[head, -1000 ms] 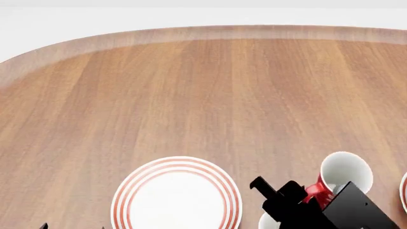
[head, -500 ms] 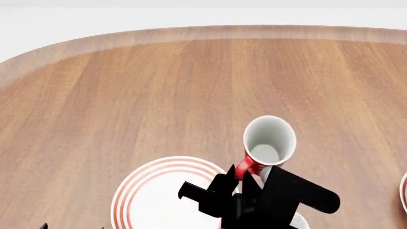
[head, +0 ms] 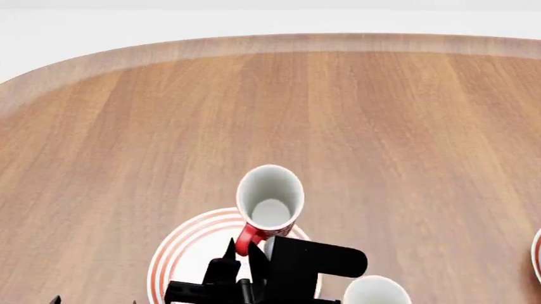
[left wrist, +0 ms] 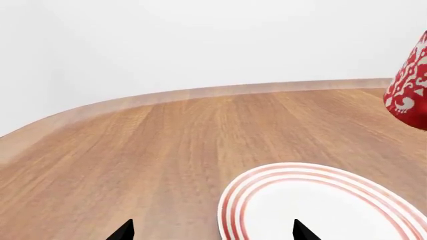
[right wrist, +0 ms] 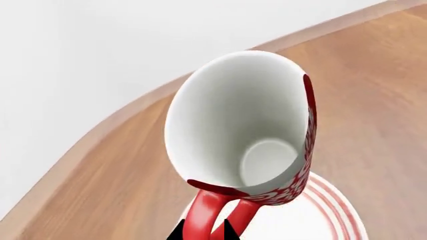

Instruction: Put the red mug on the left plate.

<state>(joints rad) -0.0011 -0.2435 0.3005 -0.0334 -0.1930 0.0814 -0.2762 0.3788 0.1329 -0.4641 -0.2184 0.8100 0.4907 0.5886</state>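
Over the last second the right tool (head: 245, 263), clamped on the red mug's (head: 268, 202) handle, carried it leftward to above the left plate's (head: 173, 256) far edge, so lowering looked next.

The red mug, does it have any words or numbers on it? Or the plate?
No words, numbers or signs can be read anywhere.
Red mug: only white swirly flower patterns, best seen in the left wrist view, no letters.
Plate: only thin red rings around the rim, no writing.
Table: plain wood grain, nothing written.
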